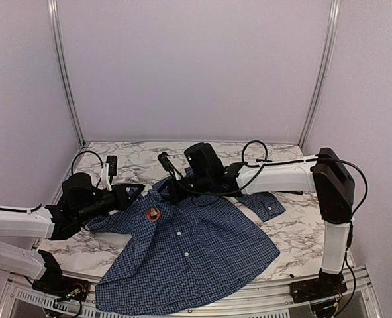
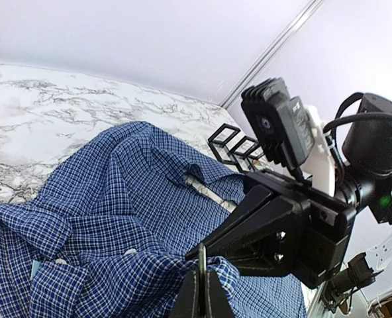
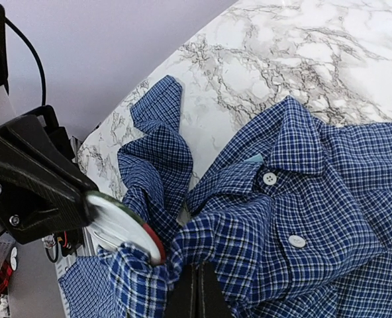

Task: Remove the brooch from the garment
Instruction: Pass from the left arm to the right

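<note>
In the overhead view the brooch (image 1: pixel 153 213) is too small for you to read its design; you get only an orange-red spot on the garment (image 1: pixel 189 258). Just above the brooch, the left gripper (image 1: pixel 140 190) and right gripper (image 1: pixel 169 191) are black against dark cloth, so contact with the fabric cannot be judged there. From the right wrist, the brooch (image 3: pixel 124 230) shows you only a pale back and red rim. Its face is turned away and its pin is lost in the fold. Where it meets the left gripper (image 3: pixel 40 189), you cannot tell touching from overlap. Below the brooch, the right gripper's pressed-together fingers (image 3: pixel 185 299) are cut off by the frame edge, with cloth bunched over their tips.
</note>
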`<action>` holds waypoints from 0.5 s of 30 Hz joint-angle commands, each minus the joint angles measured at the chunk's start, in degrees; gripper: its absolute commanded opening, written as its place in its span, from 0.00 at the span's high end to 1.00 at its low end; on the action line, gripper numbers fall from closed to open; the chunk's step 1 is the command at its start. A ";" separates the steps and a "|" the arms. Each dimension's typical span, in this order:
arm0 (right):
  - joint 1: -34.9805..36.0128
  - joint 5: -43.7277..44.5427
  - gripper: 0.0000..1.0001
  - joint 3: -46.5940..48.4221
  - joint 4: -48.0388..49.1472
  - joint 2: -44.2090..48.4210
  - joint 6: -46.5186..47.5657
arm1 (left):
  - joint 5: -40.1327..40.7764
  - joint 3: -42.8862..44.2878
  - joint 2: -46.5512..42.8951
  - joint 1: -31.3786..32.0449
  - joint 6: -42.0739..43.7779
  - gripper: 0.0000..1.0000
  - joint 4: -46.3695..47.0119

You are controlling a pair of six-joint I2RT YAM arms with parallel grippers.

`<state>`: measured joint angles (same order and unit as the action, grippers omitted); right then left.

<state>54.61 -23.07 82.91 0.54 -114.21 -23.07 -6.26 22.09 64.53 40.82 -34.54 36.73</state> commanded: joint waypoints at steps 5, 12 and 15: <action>0.59 -1.27 1.00 -4.66 6.79 3.42 -5.15 | 11.05 -1.94 1.92 2.99 -1.97 1.00 15.87; 2.25 -3.09 1.00 -4.03 10.23 2.94 -4.09 | 12.97 -3.22 7.22 5.93 -4.42 1.00 24.23; 3.24 -3.50 1.00 -3.50 10.48 2.25 -3.24 | 13.30 -3.54 9.51 6.57 -6.28 1.00 28.19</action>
<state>55.70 -24.36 78.15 8.21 -112.33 -27.03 5.23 19.38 71.48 46.41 -38.33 55.64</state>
